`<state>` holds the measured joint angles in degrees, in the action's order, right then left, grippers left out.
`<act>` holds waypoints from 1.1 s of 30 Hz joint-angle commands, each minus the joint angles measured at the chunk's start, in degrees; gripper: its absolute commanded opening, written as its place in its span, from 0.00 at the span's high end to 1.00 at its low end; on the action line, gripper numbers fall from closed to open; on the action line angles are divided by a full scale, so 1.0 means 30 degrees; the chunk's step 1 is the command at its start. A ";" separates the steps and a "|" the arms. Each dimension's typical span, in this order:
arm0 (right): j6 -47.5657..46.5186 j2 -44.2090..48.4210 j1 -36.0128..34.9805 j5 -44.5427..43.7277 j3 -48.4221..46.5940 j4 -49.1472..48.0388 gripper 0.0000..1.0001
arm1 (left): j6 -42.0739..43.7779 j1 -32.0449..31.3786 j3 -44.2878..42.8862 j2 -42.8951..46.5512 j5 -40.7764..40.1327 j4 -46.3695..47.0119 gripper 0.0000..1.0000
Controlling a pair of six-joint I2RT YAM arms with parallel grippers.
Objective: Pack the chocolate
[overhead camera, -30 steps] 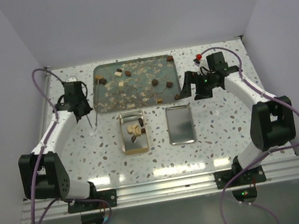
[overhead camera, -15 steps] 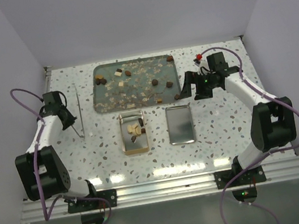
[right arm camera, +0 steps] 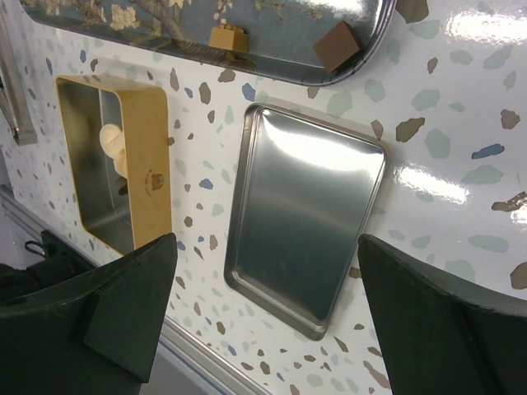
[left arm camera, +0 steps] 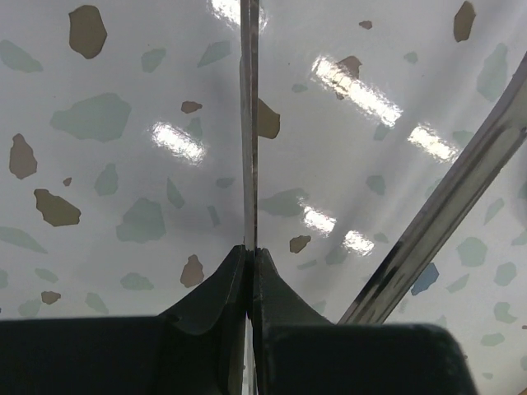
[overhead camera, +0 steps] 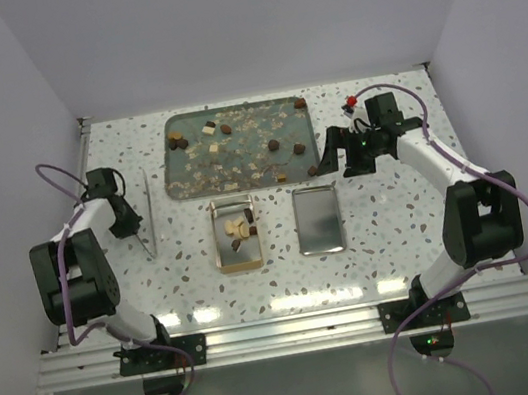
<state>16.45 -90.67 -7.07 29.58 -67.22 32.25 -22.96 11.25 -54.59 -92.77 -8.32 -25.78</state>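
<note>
Several dark brown and cream chocolate pieces (overhead camera: 274, 144) lie scattered on a blue floral tray (overhead camera: 189, 174). A few more chocolate pieces (overhead camera: 239, 228) sit in the open gold tin (overhead camera: 220, 250), which also shows in the right wrist view (right arm camera: 152, 177). My left gripper (overhead camera: 132, 222) is left of the tray, shut on one thin arm of metal tweezers (left arm camera: 248, 123). The tweezers' other arm (left arm camera: 445, 206) splays to the right. My right gripper (overhead camera: 334, 155) is open and empty over the tray's right end, fingers (right arm camera: 107, 304) wide apart. Two brown pieces (right arm camera: 338, 45) lie near the tray's edge.
The tin's silver lid (overhead camera: 317, 219) lies flat to the right of the tin, and it also shows in the right wrist view (right arm camera: 309, 214). Pale printed flowers cover the tray. A small red object (overhead camera: 352, 101) sits at the back right.
My left arm has swung left, away from the tray's left edge, and folded back toward its base, carrying the tweezers. The right arm has not moved.
</note>
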 commanded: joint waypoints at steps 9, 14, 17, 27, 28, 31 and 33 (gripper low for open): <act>-0.0502 0.1279 -0.0045 -0.0017 -0.0445 0.0412 0.06 | 0.0446 0.0148 -0.0319 -0.0132 -0.0186 0.1122 0.49; -0.0560 0.1455 -0.0045 -0.0222 -0.0415 0.0529 0.06 | 0.0710 0.0148 -0.0641 0.0774 -0.0275 0.0742 0.07; -0.0619 0.1689 -0.0045 -0.0544 -0.0328 0.0559 0.06 | 0.0943 0.0148 -0.1021 0.1827 -0.0275 0.0391 0.00; -0.1058 0.2773 -0.0104 -0.2533 0.0054 0.0821 0.06 | 0.1911 0.0177 -0.4214 0.5462 0.2616 -0.1017 0.00; -0.1204 0.2802 -0.0191 -0.2943 0.0053 0.0996 0.06 | 0.1940 0.0177 -0.4651 0.5755 0.3322 -0.0900 0.00; -0.1674 0.2861 -0.1068 -0.5547 0.0141 0.1495 0.08 | 0.1970 0.0177 -0.5269 0.6810 0.5346 -0.0637 0.00; -0.1674 0.2628 -0.1772 -0.6548 0.0258 0.1788 0.11 | 0.1999 0.0148 -0.5300 0.7572 0.6253 -0.0489 0.00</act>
<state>13.17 -83.83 -9.80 17.26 -66.94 35.05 -18.35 11.25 -68.38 -73.14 2.87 -27.88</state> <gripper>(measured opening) 0.901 0.997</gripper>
